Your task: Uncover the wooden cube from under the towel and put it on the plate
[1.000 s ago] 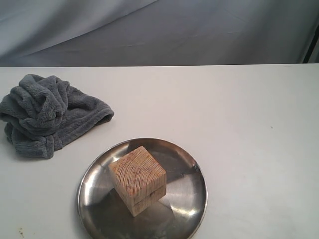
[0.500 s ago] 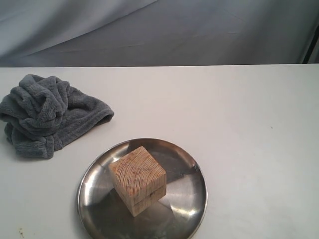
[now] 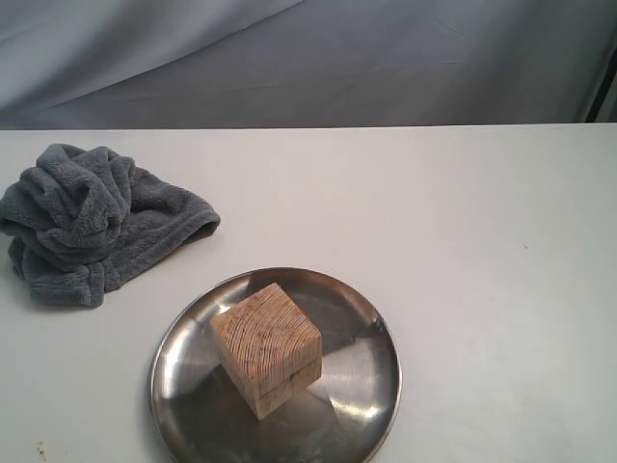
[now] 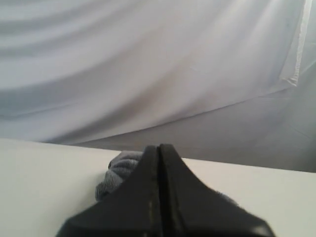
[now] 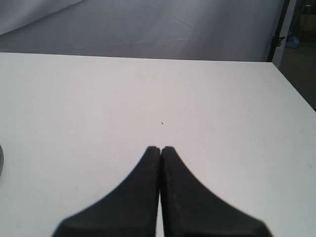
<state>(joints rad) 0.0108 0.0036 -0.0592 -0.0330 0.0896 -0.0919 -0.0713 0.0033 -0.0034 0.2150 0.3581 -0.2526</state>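
With the left fingers [image 4: 148, 168] and right fingers [image 5: 150, 168] pressed together and empty, the wooden cube [image 3: 267, 347] sits on the plate [image 3: 366, 371] clear of both, the towel [image 3: 92, 222] heaped beyond the left pair, so the task looks finished and no further grasp seems needed.

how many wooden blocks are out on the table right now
1. The wooden cube sits on the plate, near its middle. The bunched towel to the left could hide another.
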